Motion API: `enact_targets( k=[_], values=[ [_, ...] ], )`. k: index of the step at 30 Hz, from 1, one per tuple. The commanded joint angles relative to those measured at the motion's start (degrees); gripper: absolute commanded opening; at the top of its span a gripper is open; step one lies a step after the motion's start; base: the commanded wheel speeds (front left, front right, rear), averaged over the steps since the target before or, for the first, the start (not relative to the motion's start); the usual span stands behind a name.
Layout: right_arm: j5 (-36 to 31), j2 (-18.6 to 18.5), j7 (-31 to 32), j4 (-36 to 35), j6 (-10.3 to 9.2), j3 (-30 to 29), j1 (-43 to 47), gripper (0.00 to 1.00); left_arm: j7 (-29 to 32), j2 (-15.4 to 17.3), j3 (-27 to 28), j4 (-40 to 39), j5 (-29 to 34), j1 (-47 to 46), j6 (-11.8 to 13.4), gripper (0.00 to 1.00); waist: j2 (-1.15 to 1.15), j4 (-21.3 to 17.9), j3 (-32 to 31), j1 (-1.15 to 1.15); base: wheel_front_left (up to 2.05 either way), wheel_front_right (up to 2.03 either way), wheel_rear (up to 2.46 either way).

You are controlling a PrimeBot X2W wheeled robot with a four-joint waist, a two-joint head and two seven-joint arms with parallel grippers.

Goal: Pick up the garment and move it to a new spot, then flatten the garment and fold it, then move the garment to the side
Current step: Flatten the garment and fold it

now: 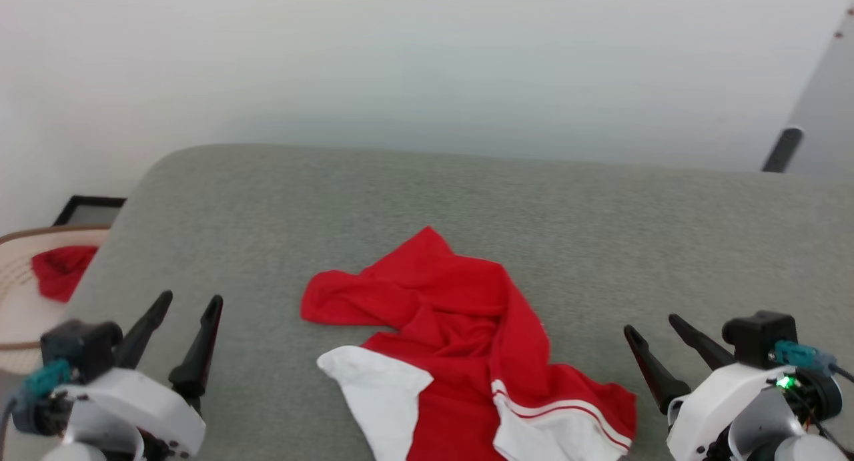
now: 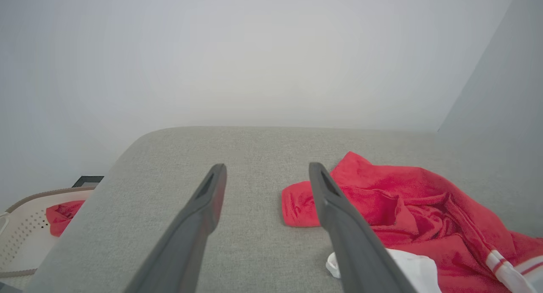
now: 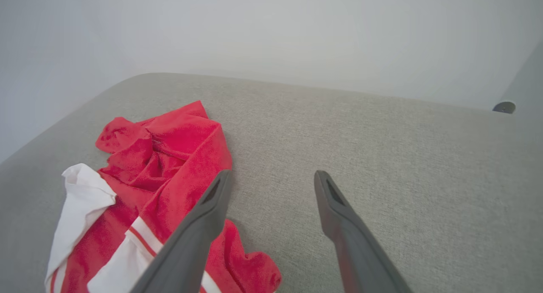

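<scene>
Head view first. A bright red soft jersey garment with white sleeve panels edged in thin stripes lies crumpled in the lower middle of the frame, on a broad grey woven-fabric cushion. The white parts run down to the bottom edge. The left gripper sits at the lower left with its long dark fingers spread wide and nothing between them, well apart from the cloth. The right gripper is at the lower right, equally wide and empty, near the striped hem. At the far left edge a pale perforated basket holds a plain red cloth, and that one is not the target.

Now the left wrist view. The left gripper frames bare cushion. The garment fills the right half of the frame, and a rolled red corner shows just past the right-hand finger.

Over to the right wrist view. The right gripper is also over bare cushion, with the garment heaped at the lower left.

So the pick-up hasn't begun, I'd say. To do it well, each arm should swing inward from its own side and go for a raised fold rather than flat cloth. The fingertips should come in low without digging into the cushion. Jersey slips, so each gripper wants a generous pinch, and lifting both sides together should let the cloth hang open. The bare stretch toward the top of the frame looks a fair landing spot.
</scene>
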Motion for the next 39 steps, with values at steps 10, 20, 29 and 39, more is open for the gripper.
enact_targets(
  k=[10,20,29,39],
  values=[
    [4.2,-4.3,6.8,-0.5,-0.06,5.0,-3.7,1.0,-9.5,-3.6,-0.6,4.7,3.1,2.5,0.6,1.0,0.0,7.7,0.0,0.0,0.0,0.0,0.0],
    [8.9,-7.6,15.8,-2.3,-0.06,9.6,-4.8,1.0,-12.2,-8.3,0.8,7.5,5.7,3.3,0.3,1.0,0.0,11.8,1.5,0.0,0.0,0.0,0.0],
    [10.5,-8.4,21.5,-3.4,-0.06,10.5,-2.5,1.0,-12.2,-12.9,5.4,6.9,8.6,4.9,-1.3,1.0,0.0,13.4,2.3,0.0,0.0,0.0,0.0],
    [6.4,-6.5,23.7,2.4,-0.06,10.2,-3.0,1.0,-12.2,-16.8,6.8,7.8,11.2,4.5,-3.4,1.0,0.0,15.8,3.9,0.0,0.0,0.0,0.0]
  ],
)
